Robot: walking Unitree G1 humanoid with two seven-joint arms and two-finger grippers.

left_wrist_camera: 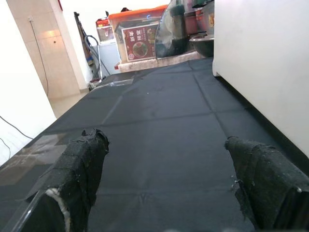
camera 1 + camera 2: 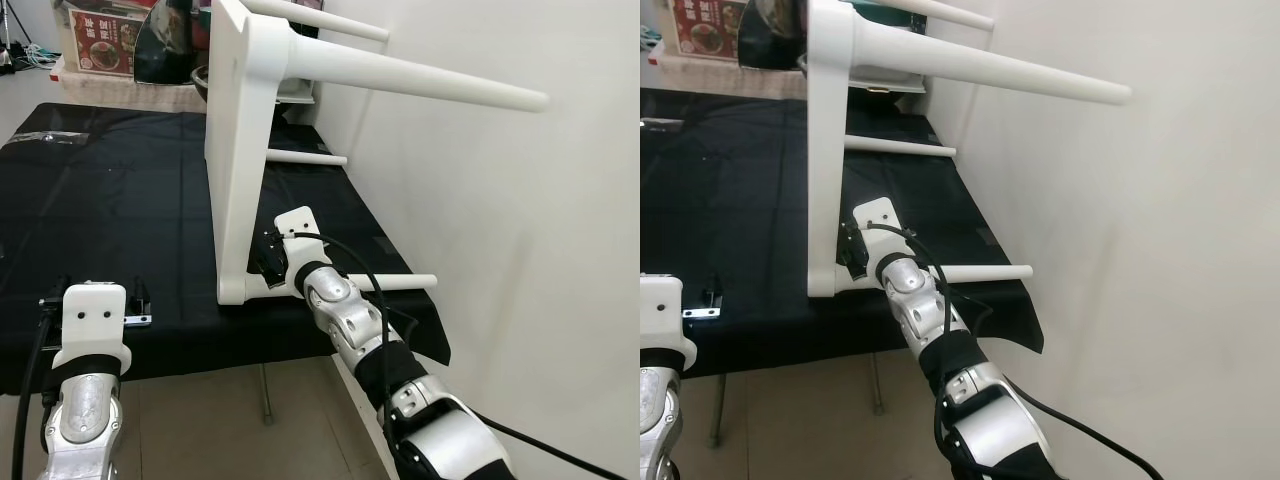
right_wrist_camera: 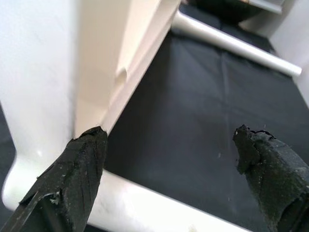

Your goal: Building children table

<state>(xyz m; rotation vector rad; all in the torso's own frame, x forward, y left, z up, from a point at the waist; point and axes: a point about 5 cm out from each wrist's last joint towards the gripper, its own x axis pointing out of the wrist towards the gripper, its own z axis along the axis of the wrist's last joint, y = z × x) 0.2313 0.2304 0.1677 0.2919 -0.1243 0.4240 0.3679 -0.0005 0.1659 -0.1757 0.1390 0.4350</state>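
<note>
- White children's table point(image 2: 240, 150) stands on its side on the black-covered worktop point(image 2: 110, 200), four legs pointing toward the wall point(image 2: 520, 250).
- Right gripper point(image 3: 169, 169): fingers spread wide, holding nothing, at the lower corner by the lowest leg point(image 2: 400, 283).
- Left gripper point(image 1: 169, 183): spread wide, empty, over the cloth.
- Orange-lidded bin point(image 1: 137, 36) behind; contents unreadable.

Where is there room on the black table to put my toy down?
The big bare patch of the black table lies to the left of the white children's table, tipped on its side. It is crowded near the wall, where the legs and right gripper are.
</note>
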